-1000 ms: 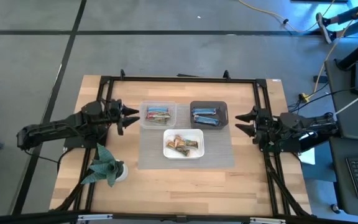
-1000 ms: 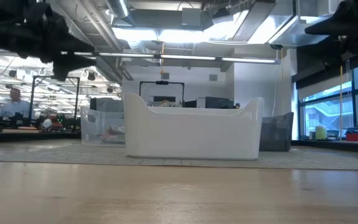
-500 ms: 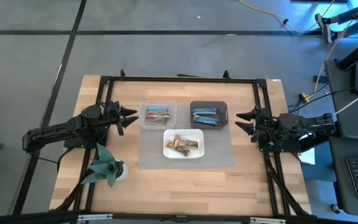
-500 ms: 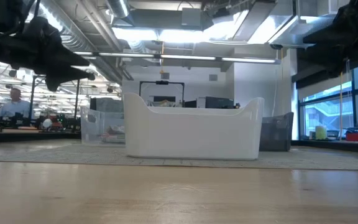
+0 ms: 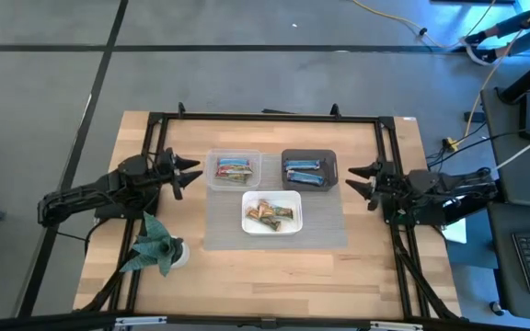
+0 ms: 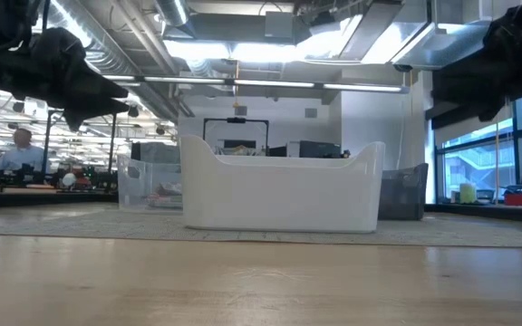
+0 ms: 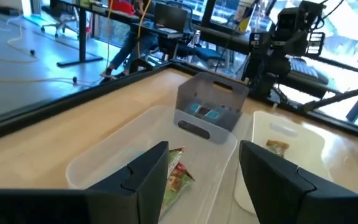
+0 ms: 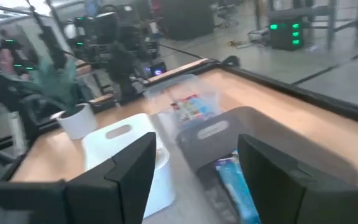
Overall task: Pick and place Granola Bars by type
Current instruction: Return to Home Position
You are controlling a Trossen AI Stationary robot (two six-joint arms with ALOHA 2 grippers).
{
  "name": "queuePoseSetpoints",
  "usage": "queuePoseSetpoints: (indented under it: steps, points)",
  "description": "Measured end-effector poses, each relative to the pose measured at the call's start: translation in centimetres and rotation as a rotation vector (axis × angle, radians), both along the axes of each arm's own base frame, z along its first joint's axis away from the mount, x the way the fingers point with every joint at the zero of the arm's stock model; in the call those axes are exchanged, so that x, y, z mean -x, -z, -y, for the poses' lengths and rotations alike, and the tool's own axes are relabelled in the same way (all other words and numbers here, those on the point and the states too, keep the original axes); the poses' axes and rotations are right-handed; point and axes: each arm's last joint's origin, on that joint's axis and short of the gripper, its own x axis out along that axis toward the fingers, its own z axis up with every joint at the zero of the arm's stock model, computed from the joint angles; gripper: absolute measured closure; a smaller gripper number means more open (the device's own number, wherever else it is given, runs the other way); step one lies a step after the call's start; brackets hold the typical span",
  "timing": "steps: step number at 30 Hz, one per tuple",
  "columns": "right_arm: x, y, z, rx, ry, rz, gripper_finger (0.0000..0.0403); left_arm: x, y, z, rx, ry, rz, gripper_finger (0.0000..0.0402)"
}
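**Granola bars:** small, flat, oblong, in glossy wrappers, held in three lots.
- Blue foil-wrapped granola bars (image 5: pixel 303 172) lie flat in the dark grey plastic bin (image 5: pixel 331 158), a rectangle with rounded corners.
- Red-and-green wrapped granola bars (image 5: pixel 233 168) lie in the clear plastic bin (image 5: pixel 254 158), just beside the grey bin on its left. Both bins sit toward the back edge of the tabletop.
- Tan-orange wrapped granola bars (image 5: pixel 270 213) are heaped loosely in the white plastic bin (image 5: pixel 247 224), set in front of the other two.

**Carrier:** all three bins stand on a grey rectangular mat (image 5: pixel 325 230) at the middle of the pale wooden plank tabletop (image 5: pixel 274 276).

**Left gripper** (image 5: pixel 190 175): by the left edge, level with the clear bin and apart from it. Its dark fingers are about half open with nothing between them.

**Right gripper** (image 5: pixel 355 181): by the right edge, facing the grey bin and apart from it. Its fingers are likewise parted and empty.

**Green folded-paper plant figure** (image 5: pixel 153 244): stands in a small white pot toward the front left corner.

**View notes:**
- The high and left wrist views show all three lots at once.
- The low view gives only the bin walls. The white bin's scooped rim with raised ends hides its bars. A person (image 6: pixel 18 149) sits in the room beyond.
- The left wrist view shows a handle slot in the grey bin's end wall.
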Motion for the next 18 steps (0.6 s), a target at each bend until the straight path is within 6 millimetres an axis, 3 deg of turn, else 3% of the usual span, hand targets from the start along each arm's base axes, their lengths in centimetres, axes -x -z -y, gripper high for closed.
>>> queuePoseSetpoints:
  steps: [7,18]
  points:
    - [-1.0,2.0,-0.3,-0.009,-0.040,0.060,0.0173,0.0,0.0,0.0,-0.090,0.012,-0.034,0.0210]
    - [-1.0,1.9,-0.3,0.088,-0.022,0.051,0.0173,0.0,0.0,0.0,-0.084,0.012,-0.031,0.0210]
